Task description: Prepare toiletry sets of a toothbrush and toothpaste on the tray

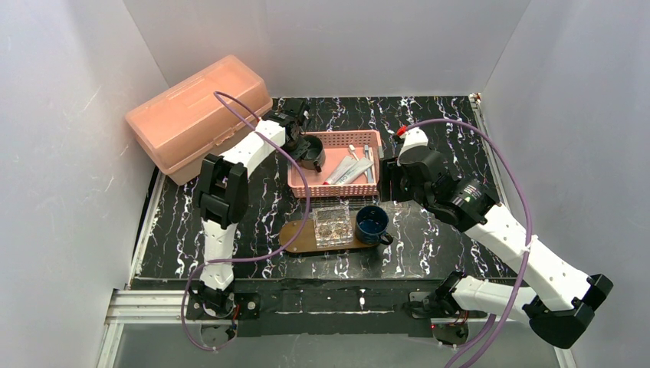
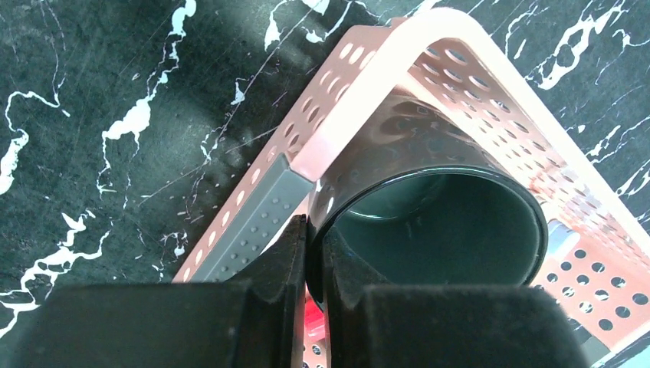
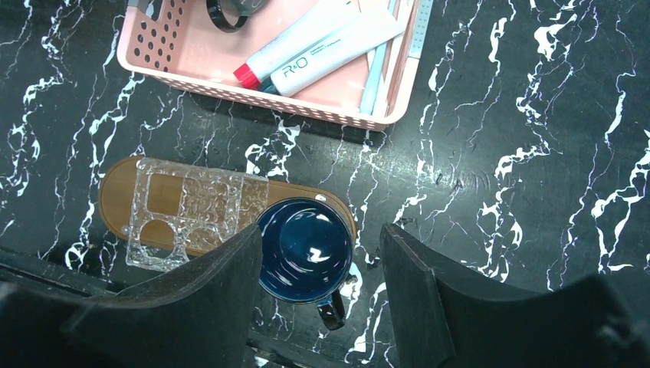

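The brown wooden tray [image 1: 295,234] lies in front of the pink basket [image 1: 360,138]. It carries a clear square box [image 1: 332,223] and a blue mug [image 1: 373,224]. Two toothpaste tubes [image 3: 322,46] and thin toothbrushes [image 3: 383,65] lie in the basket's right half [image 3: 253,92]. My left gripper [image 2: 314,224] is shut on the rim of a dark cup [image 2: 437,230] at the basket's left end [image 2: 429,46]. My right gripper [image 3: 320,230] is open and empty, hovering above the blue mug [image 3: 306,249] and the tray's right end [image 3: 119,199].
A large pink lidded box [image 1: 195,115] stands at the back left against the wall. The clear box [image 3: 192,215] covers the tray's middle. White walls enclose the black marbled table on three sides.
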Available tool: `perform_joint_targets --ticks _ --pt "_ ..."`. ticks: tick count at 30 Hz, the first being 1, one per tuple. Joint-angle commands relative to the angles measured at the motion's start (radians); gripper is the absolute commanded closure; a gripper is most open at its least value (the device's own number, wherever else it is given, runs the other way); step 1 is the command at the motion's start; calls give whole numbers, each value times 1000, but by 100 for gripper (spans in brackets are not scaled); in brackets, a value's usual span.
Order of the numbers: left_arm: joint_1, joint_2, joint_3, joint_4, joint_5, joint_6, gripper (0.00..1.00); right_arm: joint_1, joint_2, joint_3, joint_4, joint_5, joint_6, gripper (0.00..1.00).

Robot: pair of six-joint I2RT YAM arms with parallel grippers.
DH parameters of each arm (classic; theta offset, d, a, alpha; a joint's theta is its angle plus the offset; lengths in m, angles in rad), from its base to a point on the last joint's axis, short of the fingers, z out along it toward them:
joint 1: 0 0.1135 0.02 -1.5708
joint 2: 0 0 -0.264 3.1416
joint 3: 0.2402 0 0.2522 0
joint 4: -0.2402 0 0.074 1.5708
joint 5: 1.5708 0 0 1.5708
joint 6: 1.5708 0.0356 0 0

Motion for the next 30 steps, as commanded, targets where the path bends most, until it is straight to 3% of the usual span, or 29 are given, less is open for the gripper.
perform_joint_targets --ticks 1,12,20,23,26,30 --pt "8 -49 -20 61 18 81 100 3 -22 5 2 6 14 34" --pt "10 -178 12 87 116 292 100 3 -46 21 -6 1 29 33" --pt "10 -305 41 -1 190 478 100 3 -103 44 2 6 37 28" --pt "10 -330 61 -53 225 540 100 3 -127 45 23 -6 23 20" --pt "10 -368 56 -91 284 588 100 3 -162 66 95 -58 15 2" --pt "10 -444 13 -140 315 649 100 3 -196 99 252 -164 24 2"
